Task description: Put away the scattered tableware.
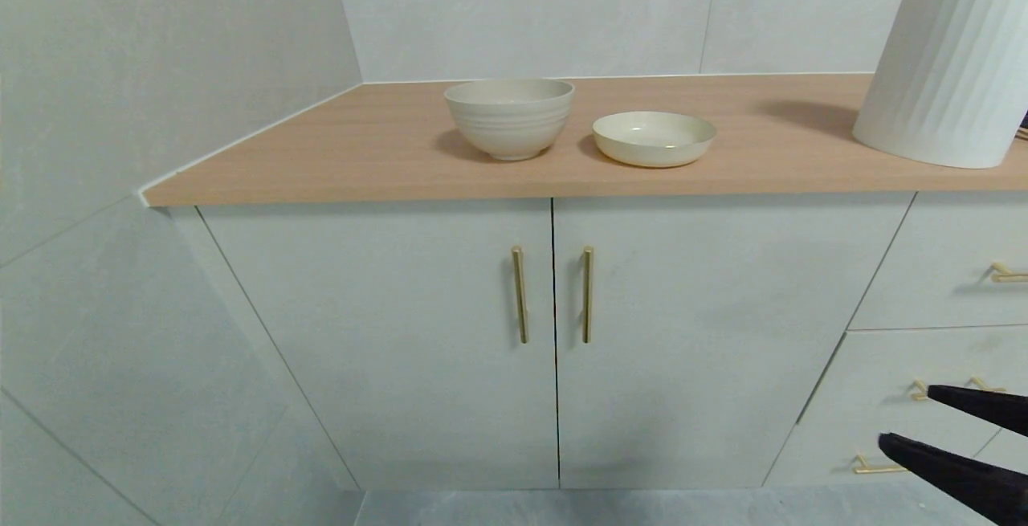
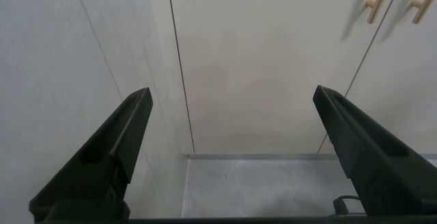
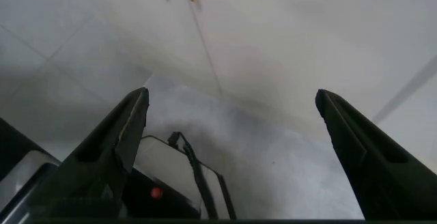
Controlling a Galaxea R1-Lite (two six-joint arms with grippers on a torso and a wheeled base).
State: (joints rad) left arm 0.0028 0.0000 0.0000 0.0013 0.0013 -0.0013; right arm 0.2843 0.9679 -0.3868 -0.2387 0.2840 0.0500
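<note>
Tableware is sitting on the long wood-grain worktop (image 1: 361, 161): a deep round beige bowl (image 1: 509, 118) with ribbed sides and, just beside it without touching, a shallow round cream dish (image 1: 654, 138). Both are standing upright, well above the right hand (image 1: 903, 414) and off to its left, the dish being the nearer of the two to it. The right hand is hanging low in front of the pale drawer fronts (image 1: 932, 269), its two black fingers spreading wide with nothing between them. The left hand (image 2: 232, 98) is likewise gaping wide and carrying nothing, pointing at a pale cabinet panel close above the grey floor (image 2: 259, 183). Under the worktop, two pale cabinet doors (image 1: 385, 333) are meeting at a thin seam, each bearing a slim vertical brass handle (image 1: 520, 295). High above the right hand, a tall white fluted cylindrical container (image 1: 948, 60) is standing upright on the worktop, well apart from the dish.
</note>
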